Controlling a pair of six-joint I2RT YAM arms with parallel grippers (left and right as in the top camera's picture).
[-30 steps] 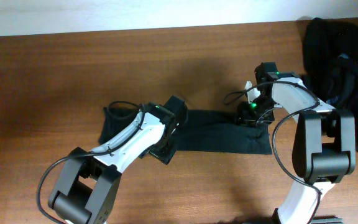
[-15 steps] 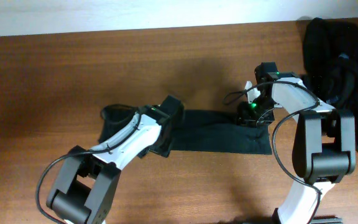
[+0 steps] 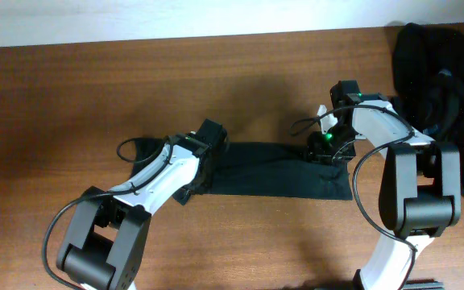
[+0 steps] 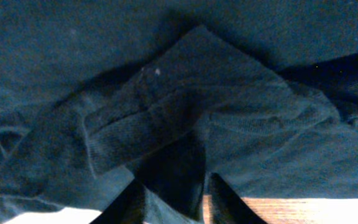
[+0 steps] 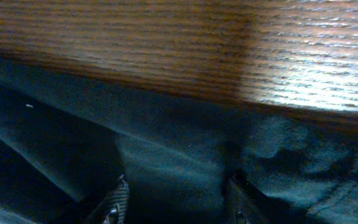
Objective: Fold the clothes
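Fingers (image 4: 128, 205) straddle black garment (image 3: 280, 173) on brown wooden table (image 3: 95, 89) (white strip (image 3: 135, 16) beyond).

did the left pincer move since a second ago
Yes. In the overhead view the left pincer has shifted left and upward in the picture, farther from the unmoved clothes pile at right.

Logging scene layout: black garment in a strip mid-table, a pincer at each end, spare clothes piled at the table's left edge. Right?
No: overhead shows the spare clothes piled at the table's right edge, not left. Black garment strip mid-table, left pincer and right pincer at its ends: correct.
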